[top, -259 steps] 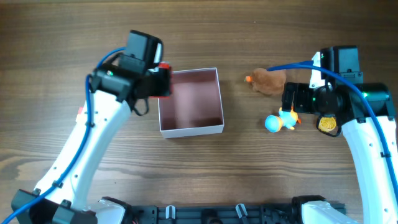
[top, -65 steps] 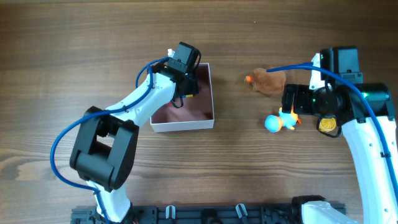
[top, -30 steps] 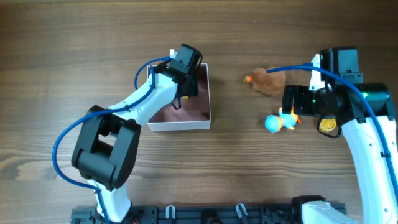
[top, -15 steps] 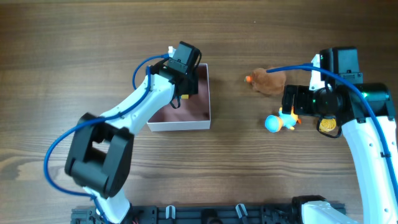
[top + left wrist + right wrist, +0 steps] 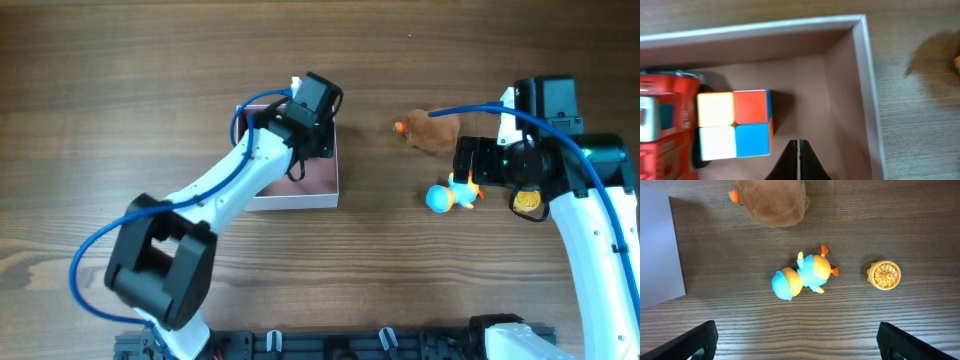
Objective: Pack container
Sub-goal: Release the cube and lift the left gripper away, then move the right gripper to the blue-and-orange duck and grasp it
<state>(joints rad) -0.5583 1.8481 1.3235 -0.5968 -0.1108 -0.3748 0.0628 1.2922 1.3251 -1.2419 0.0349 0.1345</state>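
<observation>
The container (image 5: 290, 201), a shallow white-walled box with a dull pink inside, sits left of the table's middle, and my left arm covers much of it. My left gripper (image 5: 303, 140) hangs over its inside, shut and empty. In the left wrist view the container (image 5: 867, 90) holds a multicoloured cube (image 5: 735, 124) and a red toy (image 5: 665, 130) to its left. The shut left gripper (image 5: 799, 142) is just right of the cube and apart from it. My right gripper (image 5: 470, 160) is open and empty above a blue and orange toy (image 5: 447, 195). In the right wrist view, the gripper (image 5: 799, 340) is below the toy (image 5: 802, 276).
A brown plush (image 5: 432, 130) with an orange tip lies right of the container and shows in the right wrist view (image 5: 771, 200). A small yellow round piece (image 5: 527, 200) lies by the right arm and shows in the right wrist view (image 5: 884, 274). The container's outer wall (image 5: 657, 250) shows at that view's left edge.
My left gripper has shifted right over the container and now covers more of it. Across the earlier frames the container slid a little left. The right arm and the toys have not moved.
</observation>
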